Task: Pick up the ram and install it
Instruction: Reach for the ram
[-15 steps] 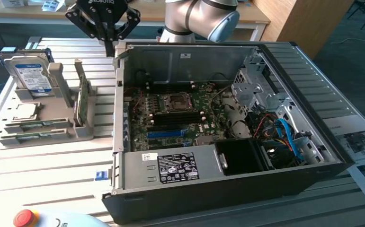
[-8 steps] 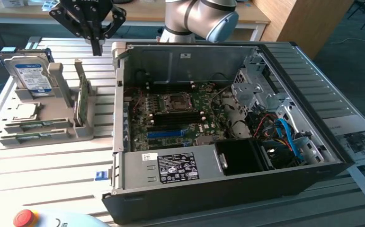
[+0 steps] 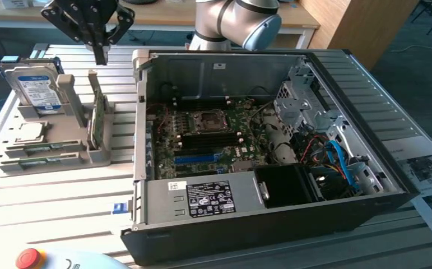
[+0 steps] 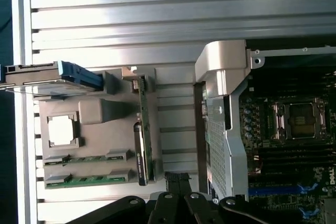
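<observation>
the ram point(image 3: 98, 119) stands on its long edge in a slot of the grey holder point(image 3: 74, 163), on the slatted table point(image 3: 51, 196) just beside the open computer case point(image 3: 275, 224), on the exterior view's left. in the wrist view you see the stick edge-on point(image 4: 144, 129), one of the two thin green lines at the holder's lower left. judge it as very light and stiff but delicate: a thin board with small chips on its faces and contacts along the edge sitting in the holder, so it will not forgive twisting or a hard squeeze. the sensible hold looks like the upper free edge, pinched across the flat faces near the middle of its length, keeping off the lower edge. it should slide straight out if pulled in line with the slot. your gripper point(image 3: 100, 55) hangs above the holder, off to the side of the ram toward the case and well apart from it, with its fingers pressed together and nothing between them; the wrist view shows the black fingers point(image 4: 169, 199) meeting and empty. two green ram sticks point(image 3: 42, 149) stand on edge in the holder, near the processor chip point(image 3: 30, 132) and the hard drive point(image 3: 38, 84).
</observation>
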`<state>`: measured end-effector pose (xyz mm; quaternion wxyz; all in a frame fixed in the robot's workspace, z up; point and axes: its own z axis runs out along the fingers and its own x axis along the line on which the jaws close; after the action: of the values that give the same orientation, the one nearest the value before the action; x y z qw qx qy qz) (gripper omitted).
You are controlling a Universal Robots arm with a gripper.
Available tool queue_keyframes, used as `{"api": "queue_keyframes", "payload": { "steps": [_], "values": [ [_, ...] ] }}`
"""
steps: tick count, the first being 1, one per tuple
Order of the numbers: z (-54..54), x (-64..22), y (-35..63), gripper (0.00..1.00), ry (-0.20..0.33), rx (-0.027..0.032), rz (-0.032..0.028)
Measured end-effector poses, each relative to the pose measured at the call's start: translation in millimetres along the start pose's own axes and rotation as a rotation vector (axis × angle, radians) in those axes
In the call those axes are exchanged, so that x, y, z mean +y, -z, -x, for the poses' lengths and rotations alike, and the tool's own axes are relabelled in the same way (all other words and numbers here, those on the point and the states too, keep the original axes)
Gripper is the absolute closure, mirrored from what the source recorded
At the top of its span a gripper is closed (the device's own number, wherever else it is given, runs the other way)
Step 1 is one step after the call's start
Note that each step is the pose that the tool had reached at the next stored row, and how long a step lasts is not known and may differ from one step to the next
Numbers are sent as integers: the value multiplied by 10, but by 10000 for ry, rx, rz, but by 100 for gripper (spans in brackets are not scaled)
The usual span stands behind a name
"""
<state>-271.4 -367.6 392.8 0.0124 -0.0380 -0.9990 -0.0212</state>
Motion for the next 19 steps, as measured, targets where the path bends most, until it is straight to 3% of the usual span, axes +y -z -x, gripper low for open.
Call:
{"api": "queue_keyframes", "payload": {
  "steps": [19],
  "values": [
    [-542, 48, -18, 90, -9, 239, -18]
  ]
}}
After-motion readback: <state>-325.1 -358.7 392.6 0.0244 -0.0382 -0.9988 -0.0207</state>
